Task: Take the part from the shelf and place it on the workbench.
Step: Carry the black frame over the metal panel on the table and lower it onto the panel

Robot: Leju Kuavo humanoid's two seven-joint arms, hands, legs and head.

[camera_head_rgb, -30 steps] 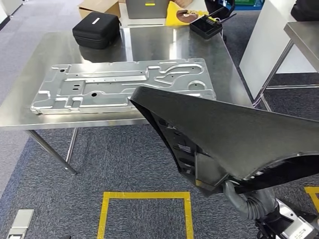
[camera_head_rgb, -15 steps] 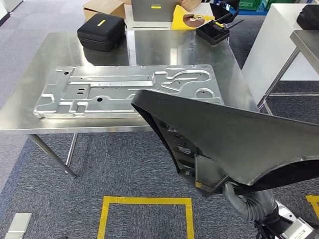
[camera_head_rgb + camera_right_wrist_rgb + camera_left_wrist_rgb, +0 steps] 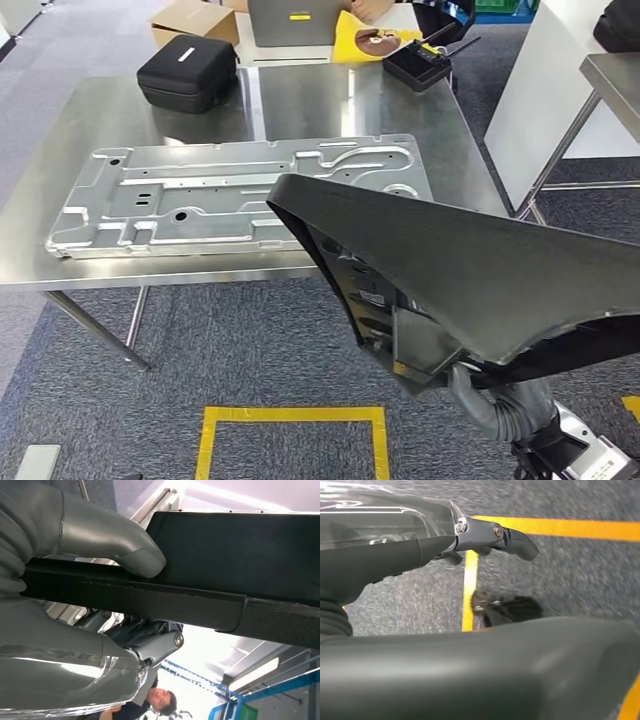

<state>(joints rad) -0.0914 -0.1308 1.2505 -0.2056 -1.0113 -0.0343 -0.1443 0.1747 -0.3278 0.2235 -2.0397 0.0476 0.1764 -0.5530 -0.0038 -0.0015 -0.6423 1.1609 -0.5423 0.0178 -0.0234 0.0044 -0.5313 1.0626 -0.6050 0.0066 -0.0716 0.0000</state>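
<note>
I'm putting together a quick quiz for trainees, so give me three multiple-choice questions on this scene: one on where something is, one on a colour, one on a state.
1. Where does the black case sit?
A. on the floor
B. at the workbench's far left corner
C. on the metal plate

2. What colour is the tape square on the floor?
A. yellow
B. red
C. white

3. What is the right hand doing?
A. hanging free
B. resting on the workbench
C. gripping the black part

Answers: 1 B, the case stands on bare steel beyond the plate. 2 A, the lines are yellow. 3 C, the thumb and fingers clamp the part's edge in the right wrist view.
</note>
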